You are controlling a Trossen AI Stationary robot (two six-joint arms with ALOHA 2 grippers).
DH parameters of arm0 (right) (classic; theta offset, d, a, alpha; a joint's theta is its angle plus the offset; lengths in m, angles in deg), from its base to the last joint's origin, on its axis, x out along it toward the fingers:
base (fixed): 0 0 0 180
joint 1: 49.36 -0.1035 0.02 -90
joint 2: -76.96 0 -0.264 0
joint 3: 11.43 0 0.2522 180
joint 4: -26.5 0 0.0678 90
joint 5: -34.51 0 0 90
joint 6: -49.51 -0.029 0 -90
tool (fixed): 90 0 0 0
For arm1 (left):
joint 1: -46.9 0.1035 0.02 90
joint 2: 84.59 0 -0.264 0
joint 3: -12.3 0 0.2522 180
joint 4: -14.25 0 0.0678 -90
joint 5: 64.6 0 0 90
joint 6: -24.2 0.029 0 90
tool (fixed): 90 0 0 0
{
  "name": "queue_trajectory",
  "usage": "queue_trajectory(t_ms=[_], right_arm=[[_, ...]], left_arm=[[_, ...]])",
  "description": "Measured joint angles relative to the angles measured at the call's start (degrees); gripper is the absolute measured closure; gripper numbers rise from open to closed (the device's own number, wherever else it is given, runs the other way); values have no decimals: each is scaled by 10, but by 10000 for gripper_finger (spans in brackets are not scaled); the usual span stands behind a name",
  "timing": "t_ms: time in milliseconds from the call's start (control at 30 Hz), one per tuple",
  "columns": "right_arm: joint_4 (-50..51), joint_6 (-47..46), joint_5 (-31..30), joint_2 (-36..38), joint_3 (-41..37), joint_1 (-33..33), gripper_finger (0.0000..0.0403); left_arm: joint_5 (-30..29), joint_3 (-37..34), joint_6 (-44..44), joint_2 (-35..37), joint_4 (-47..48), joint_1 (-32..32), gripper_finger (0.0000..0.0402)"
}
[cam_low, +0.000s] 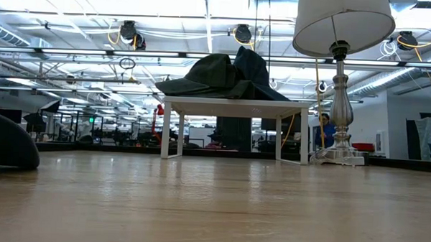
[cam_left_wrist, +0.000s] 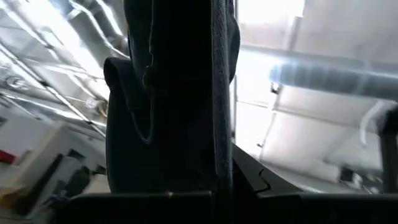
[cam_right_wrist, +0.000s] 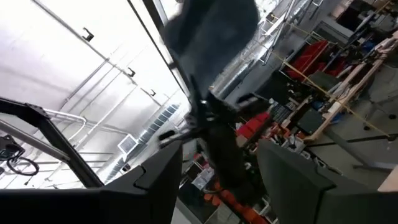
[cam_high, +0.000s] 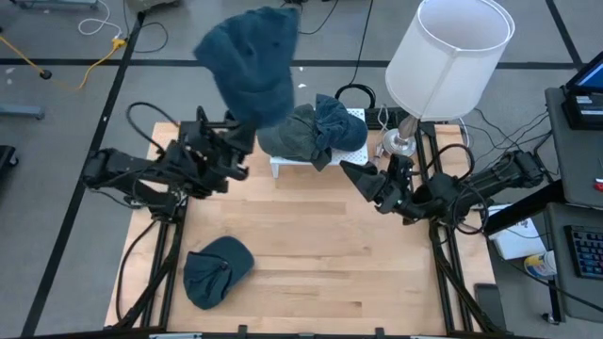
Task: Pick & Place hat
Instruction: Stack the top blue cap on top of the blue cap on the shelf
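Note:
A blue hat (cam_high: 250,61) is raised high over the table's far left, with my left gripper (cam_high: 245,134) shut on it from below. Its dark cloth (cam_left_wrist: 168,93) covers the middle-left part of the left wrist view. The right wrist view shows that hat (cam_right_wrist: 211,31) farther off, on top of the left arm. On the small white table (cam_high: 316,162) at the far middle lie a dark green hat (cam_high: 285,134) and a blue hat (cam_high: 332,122). Another blue hat (cam_high: 217,268) rests on the wooden table near the front left. My right gripper (cam_high: 358,175) stands open beside the white table, holding nothing. My left gripper holds the raised blue hat by its lower end (cam_high: 247,118), with the fingers slanting upward. The cloth rises from between the fingers (cam_left_wrist: 217,168) and stands above the gripper, clear of the table. Which part of the hat is caught is hidden by the cloth itself.
A lamp with a white shade (cam_high: 450,56) stands on its silver base (cam_low: 338,155) at the far right, next to the white table. Bare wood (cam_high: 320,254) lies between the arms and toward the near edge. Cables and a desk edge (cam_high: 575,141) lie beyond the table.

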Motion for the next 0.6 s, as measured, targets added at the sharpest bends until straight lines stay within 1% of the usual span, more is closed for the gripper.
queue_trajectory(t_ms=[67,200,300,467,600], right_arm=[[-2,-2,13,0,0,2,202],[-32,-26,80,0,0,18,202],[-59,-39,107,0,0,31,202],[-108,-59,151,0,0,52,202],[-123,-61,178,0,0,63,202]], left_arm=[[21,46,0,-26,36,-4,393],[58,133,0,-74,115,-11,393],[81,187,0,-108,163,-15,393],[115,249,-8,-158,189,-16,393],[131,271,-36,-191,190,-16,393]])
